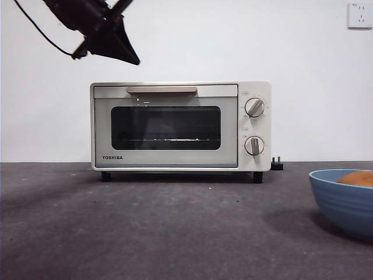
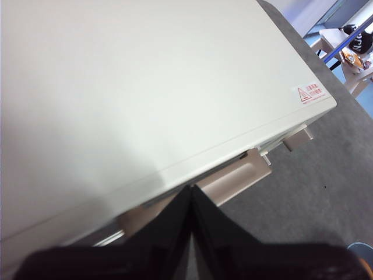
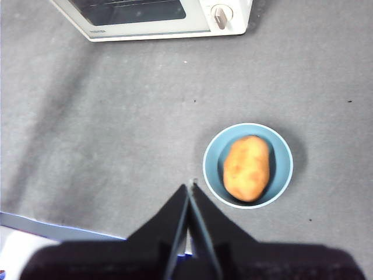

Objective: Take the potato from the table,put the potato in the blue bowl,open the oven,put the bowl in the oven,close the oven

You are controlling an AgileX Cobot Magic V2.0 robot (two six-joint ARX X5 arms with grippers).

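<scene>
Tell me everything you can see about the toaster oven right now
The oven is a cream-white Toshiba box standing upright on short dark feet on the grey table, against a white wall. Its dark glass door is shut, with a beige bar handle along the top and two round knobs stacked on one side. The left gripper hangs above its top, jaws shut, touching nothing.

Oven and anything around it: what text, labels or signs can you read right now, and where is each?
"TOSHIBA": dark letters on the oven door's lower left corner.
Warning sticker on the oven's top corner: red triangle sign, red print too small to read.
Markings around the two knobs: too small to read.
Blue bowl, potato: no text.
</scene>
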